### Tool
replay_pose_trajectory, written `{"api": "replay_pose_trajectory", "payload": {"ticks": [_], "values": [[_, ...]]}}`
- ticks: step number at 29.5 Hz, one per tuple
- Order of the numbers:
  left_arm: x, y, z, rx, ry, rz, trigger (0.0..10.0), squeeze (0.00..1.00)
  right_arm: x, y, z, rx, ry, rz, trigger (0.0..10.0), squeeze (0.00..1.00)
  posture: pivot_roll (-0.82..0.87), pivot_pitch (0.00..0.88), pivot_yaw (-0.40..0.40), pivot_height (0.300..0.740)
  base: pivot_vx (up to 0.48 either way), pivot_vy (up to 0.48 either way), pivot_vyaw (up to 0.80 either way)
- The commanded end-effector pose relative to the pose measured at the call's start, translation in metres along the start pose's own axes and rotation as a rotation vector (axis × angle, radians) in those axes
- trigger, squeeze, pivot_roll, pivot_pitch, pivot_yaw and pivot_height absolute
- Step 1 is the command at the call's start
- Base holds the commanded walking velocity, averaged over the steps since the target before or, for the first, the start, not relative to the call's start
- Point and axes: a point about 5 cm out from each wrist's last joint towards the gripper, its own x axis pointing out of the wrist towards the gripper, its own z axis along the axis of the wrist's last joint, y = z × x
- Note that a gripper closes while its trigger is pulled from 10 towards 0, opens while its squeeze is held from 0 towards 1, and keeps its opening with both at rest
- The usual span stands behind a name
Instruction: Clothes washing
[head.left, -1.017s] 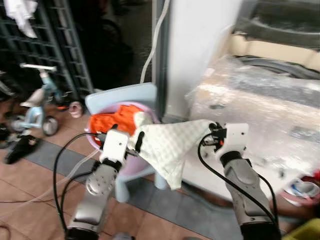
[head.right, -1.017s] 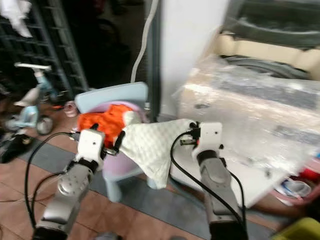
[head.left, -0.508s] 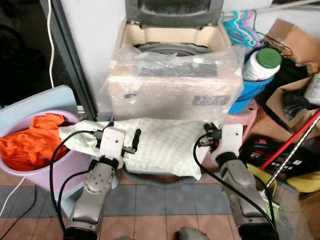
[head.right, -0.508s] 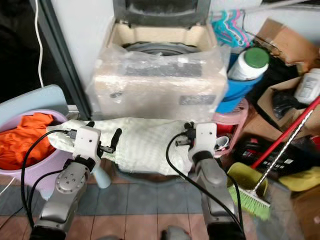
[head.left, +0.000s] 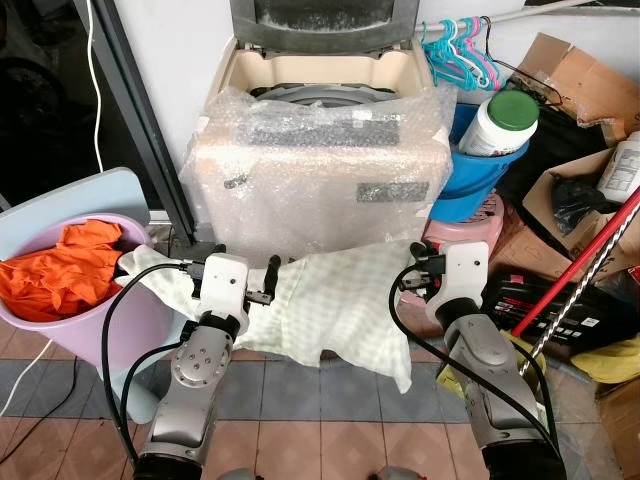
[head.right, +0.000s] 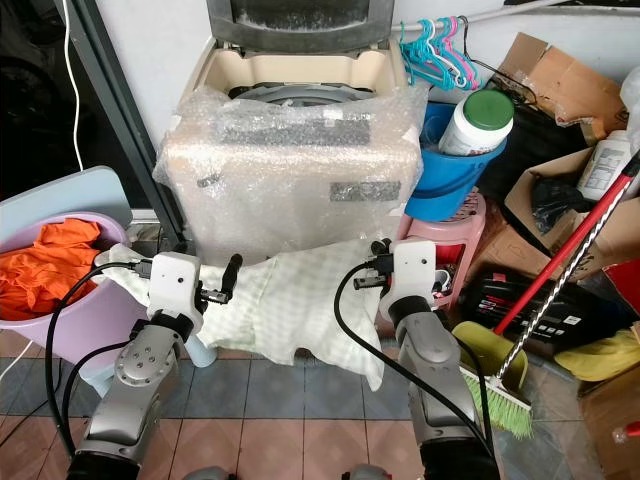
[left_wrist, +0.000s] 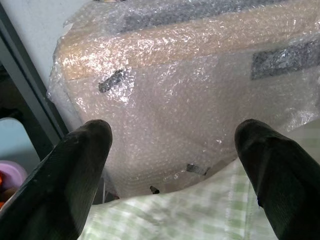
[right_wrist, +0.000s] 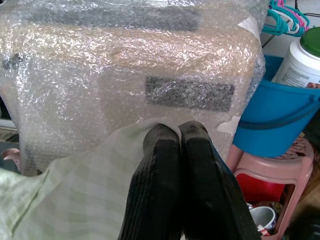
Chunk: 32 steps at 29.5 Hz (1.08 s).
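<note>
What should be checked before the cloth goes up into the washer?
1. Right gripper pinches the cloth: ok, fingers shut on its edge.
2. Left gripper holds the cloth: not ok, fingers apart with the cloth below them.
3. Washer lid up: ok.
4. Cloth off the floor: ok, though a corner hangs low.
5. Cloth free of the basin: cannot tell, its end lies by the rim.

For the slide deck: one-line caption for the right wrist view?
Right end effector pinching a pale checked cloth before the bubble-wrapped washing machine, blue bucket alongside.
</note>
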Motion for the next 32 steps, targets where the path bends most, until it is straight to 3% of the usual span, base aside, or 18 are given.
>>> {"api": "replay_pose_trajectory", "payload": {"ticks": [1, 5, 9, 16, 19, 27, 32], "values": [[0.002, 0.007, 0.0, 0.014, 0.013, 0.036, 10.0, 0.0, 0.008, -0.012, 0.021, -0.09, -0.094, -0.047, 10.0, 0.0, -0.06, 0.0, 0.027, 0.74, 0.0, 0.0, 0.0], [0.003, 0.011, -0.001, 0.008, 0.023, 0.06, 10.0, 0.0, 0.014, -0.022, 0.037, -0.121, -0.15, -0.071, 10.0, 0.0, -0.07, 0.0, 0.03, 0.74, 0.0, 0.0, 0.0], [0.006, 0.017, 0.0, -0.014, 0.028, 0.093, 10.0, 0.0, 0.02, -0.022, 0.047, -0.138, -0.176, -0.025, 10.0, 0.0, -0.07, 0.0, 0.028, 0.74, 0.0, 0.0, 0.0], [0.006, 0.029, 0.007, 0.005, 0.019, 0.14, 10.0, 0.0, 0.024, 0.0, 0.061, -0.16, -0.229, 0.139, 10.0, 0.0, -0.05, 0.009, 0.027, 0.74, 0.0, 0.0, 0.0], [-0.002, 0.036, 0.009, 0.014, 0.017, 0.167, 10.0, 0.0, 0.022, 0.01, 0.071, -0.163, -0.284, 0.196, 10.0, 0.0, -0.04, 0.031, 0.029, 0.74, 0.314, 0.08, 0.35], [-0.011, 0.037, -0.006, -0.001, 0.076, 0.181, 10.0, 0.0, 0.023, 0.013, 0.077, -0.146, -0.303, 0.208, 10.0, 0.0, -0.04, 0.003, 0.03, 0.74, 0.397, 0.253, 0.54], [-0.004, 0.032, -0.005, -0.004, 0.073, 0.167, 10.0, 0.0, 0.029, 0.009, 0.086, -0.156, -0.325, 0.207, 10.0, 0.0, -0.04, 0.0, 0.028, 0.74, 0.406, 0.256, 0.47]]}}
